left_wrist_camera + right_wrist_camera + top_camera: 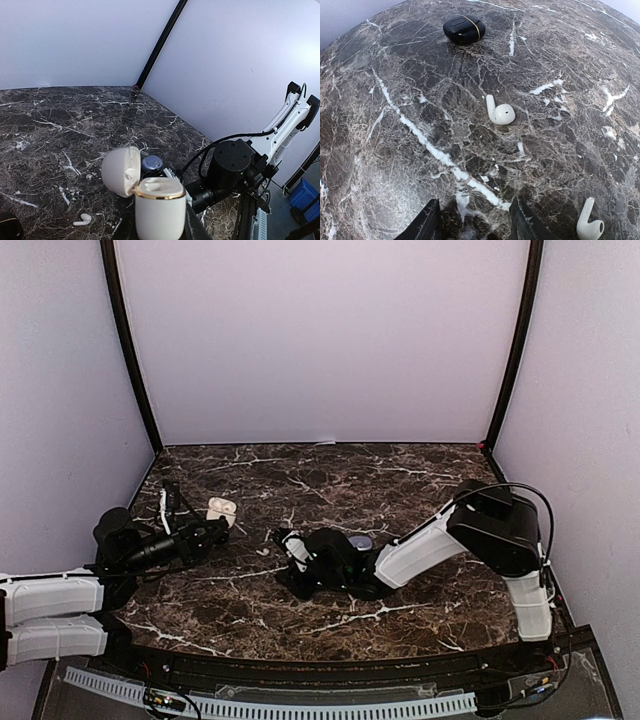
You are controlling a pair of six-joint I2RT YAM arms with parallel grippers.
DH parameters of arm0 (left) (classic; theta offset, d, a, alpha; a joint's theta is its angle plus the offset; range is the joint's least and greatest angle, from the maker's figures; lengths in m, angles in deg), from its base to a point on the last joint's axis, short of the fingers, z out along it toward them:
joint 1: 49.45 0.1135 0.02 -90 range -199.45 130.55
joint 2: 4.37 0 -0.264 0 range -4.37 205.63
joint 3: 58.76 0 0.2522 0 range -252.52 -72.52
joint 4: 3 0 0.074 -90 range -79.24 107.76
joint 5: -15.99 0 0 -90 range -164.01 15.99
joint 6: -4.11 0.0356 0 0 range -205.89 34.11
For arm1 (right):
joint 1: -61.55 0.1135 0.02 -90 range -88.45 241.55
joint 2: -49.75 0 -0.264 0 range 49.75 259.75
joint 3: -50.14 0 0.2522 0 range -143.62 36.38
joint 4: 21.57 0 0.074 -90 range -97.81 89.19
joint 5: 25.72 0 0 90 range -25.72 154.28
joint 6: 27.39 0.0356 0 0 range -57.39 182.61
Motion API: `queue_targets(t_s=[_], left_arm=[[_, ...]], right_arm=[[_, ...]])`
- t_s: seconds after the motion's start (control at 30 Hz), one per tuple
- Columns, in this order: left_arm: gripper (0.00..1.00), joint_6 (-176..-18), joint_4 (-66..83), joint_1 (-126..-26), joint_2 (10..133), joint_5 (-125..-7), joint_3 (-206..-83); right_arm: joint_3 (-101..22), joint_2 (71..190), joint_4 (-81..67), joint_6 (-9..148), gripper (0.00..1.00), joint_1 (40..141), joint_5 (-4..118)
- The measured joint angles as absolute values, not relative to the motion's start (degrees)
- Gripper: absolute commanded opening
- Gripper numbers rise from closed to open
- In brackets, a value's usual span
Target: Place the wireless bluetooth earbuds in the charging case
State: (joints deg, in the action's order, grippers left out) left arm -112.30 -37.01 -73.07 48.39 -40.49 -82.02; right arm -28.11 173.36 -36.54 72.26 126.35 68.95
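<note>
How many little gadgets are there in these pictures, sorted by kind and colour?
White earbuds: 2
White charging case, open: 1
Black charging case, shut: 1
Lavender-blue case, shut: 1
Total: 5

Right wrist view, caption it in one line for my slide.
Open right gripper above the marble table, a white earbud ahead, a second earbud to the side, a black case beyond.

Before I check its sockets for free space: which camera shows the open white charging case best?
The left wrist view: the glossy white charging case with a gold rim fills the foreground, its lid hinged open. The top view shows it only as a small white speck; the right wrist view misses it entirely.
</note>
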Motion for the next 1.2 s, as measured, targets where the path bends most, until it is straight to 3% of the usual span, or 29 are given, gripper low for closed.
queue_targets(t_s=[0.5,0.93,1.2], left_arm=[[0.20,-111.30,-41.47,-73.07,51.18,-42.50,-81.56],[0.19,-111.03,-51.94,-73.07,64.49,-43.86,-82.24],[0.18,-110.99,-52.92,-73.07,61.72,-46.81,-82.19]], right_arm=[[-28.11,173.69,-37.50,71.35,0.49,126.24,67.99],[-30.53,175.54,-37.85,69.69,0.49,126.24,67.66],[-32.72,176.68,-36.93,68.72,0.52,125.65,66.59]])
